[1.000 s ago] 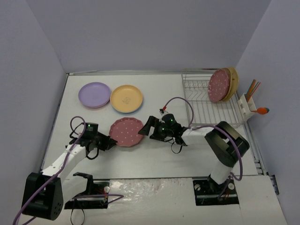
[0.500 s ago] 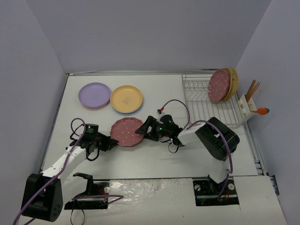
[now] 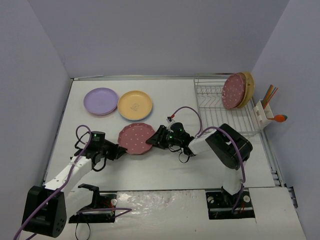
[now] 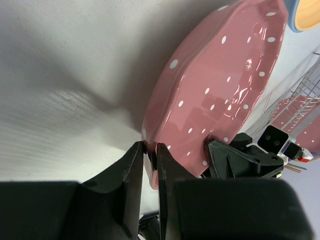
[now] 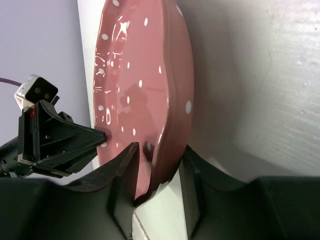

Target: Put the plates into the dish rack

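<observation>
A pink plate with white dots (image 3: pixel 135 138) (image 4: pixel 220 85) (image 5: pixel 140 75) is held between both arms left of the table's centre, raised above its own shadow. My left gripper (image 3: pixel 118 150) (image 4: pixel 150 150) is shut on its left rim. My right gripper (image 3: pixel 152 141) (image 5: pixel 159 155) straddles the right rim, one finger inside the dish and one under it, still closing onto it. A lilac plate (image 3: pixel 101 101) and a yellow-orange plate (image 3: pixel 135 105) lie at the back left. The dish rack (image 3: pixel 220 112) at the back right holds a pink dotted plate (image 3: pixel 233 91) and a tan plate (image 3: pixel 247 86) upright.
A white caddy (image 3: pixel 264 113) with utensils hangs on the rack's right side. A blue rim shows under the yellow-orange plate. Grey walls close in the table on three sides. The right arm's purple cable loops over the table near the rack.
My right gripper moved left onto the pink plate's right rim and its jaws are closing around it. The left gripper kept its hold and barely moved.
</observation>
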You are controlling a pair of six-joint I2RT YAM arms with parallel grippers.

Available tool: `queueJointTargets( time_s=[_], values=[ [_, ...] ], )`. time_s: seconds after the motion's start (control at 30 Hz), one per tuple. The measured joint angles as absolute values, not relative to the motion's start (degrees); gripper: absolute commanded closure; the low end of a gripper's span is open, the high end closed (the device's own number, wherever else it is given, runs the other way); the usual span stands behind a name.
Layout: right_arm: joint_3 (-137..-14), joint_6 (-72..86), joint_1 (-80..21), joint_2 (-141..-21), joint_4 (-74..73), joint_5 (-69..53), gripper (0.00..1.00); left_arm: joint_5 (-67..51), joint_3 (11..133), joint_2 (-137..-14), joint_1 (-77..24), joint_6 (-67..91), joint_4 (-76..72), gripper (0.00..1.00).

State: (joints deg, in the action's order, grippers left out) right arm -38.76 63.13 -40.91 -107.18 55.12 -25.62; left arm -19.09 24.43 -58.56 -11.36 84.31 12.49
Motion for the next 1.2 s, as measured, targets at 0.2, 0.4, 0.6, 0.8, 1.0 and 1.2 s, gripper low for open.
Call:
queueJointTargets(
  time_s=[0.2, 0.4, 0.6, 0.8, 1.0, 1.2],
  values=[
    [-38.78, 63.27, -40.53, -105.99, 55.74, -25.24, 1.0, -19.69, 23.04, -57.7, -11.63, 83.68, 11.97, 0.9],
    [-38.78, 58.55, -40.3, -99.63, 48.33, -23.3, 1.0, -21.48, 23.62, -56.63, -11.95, 80.71, 11.87, 0.5],
    [-41.85, 47.43, -38.72, -87.99, 30.31, -18.93, 1.0, -21.02, 29.7, -56.23, -12.05, 75.85, 13.5, 0.13],
    [-54.59, 33.01, -31.8, -79.48, 8.24, -12.52, 1.0, -16.94, 40.23, -56.82, -12.05, 64.57, 21.58, 0.03],
    [-67.45, 18.97, -21.82, -75.32, -2.16, -4.63, 1.0, -6.43, 52.92, -59.8, -12.03, 48.22, 32.36, 0.03],
    [-77.91, 5.27, -10.61, -76.25, -7.75, 2.6, 1.0, 4.16, 58.46, -61.85, -11.88, 33.31, 37.58, 0.03]
  ],
)
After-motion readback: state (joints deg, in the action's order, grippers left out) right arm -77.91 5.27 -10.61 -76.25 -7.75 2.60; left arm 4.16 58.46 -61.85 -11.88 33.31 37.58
